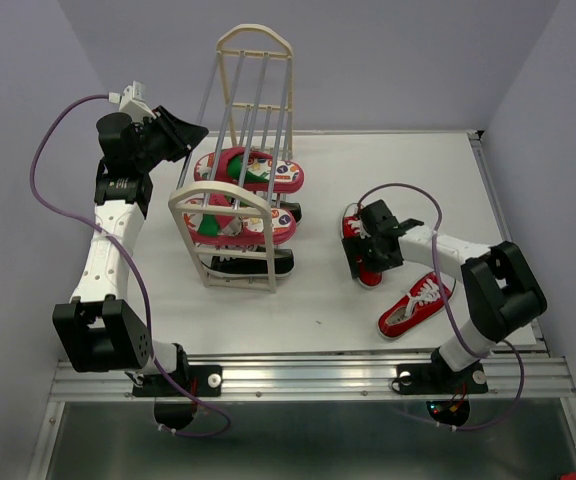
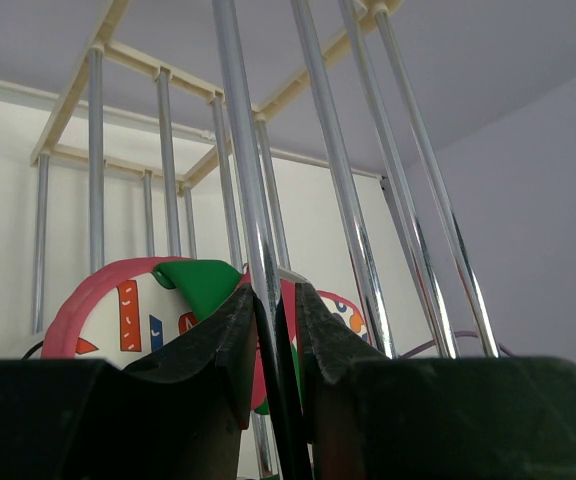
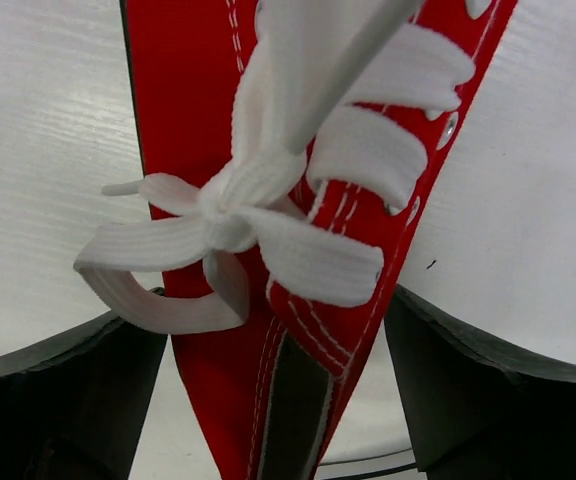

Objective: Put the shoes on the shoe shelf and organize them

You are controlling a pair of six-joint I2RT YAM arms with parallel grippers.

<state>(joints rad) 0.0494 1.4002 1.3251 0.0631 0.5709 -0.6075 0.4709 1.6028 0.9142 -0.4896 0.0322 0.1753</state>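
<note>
The cream shoe shelf stands left of centre. Two pink flip-flops lie on its tiers, one high and one lower. A black sneaker sits on the bottom tier. My left gripper is at the shelf's left side; in its wrist view the gripper is shut on a grey shelf rod, with a flip-flop behind. My right gripper is open, low over a red sneaker. In the right wrist view its jaws straddle that sneaker. A second red sneaker lies at the front right.
The white table ends at a metal rail along the near edge. Grey walls close in at the left, back and right. The second black sneaker is not clearly visible behind the shelf frame.
</note>
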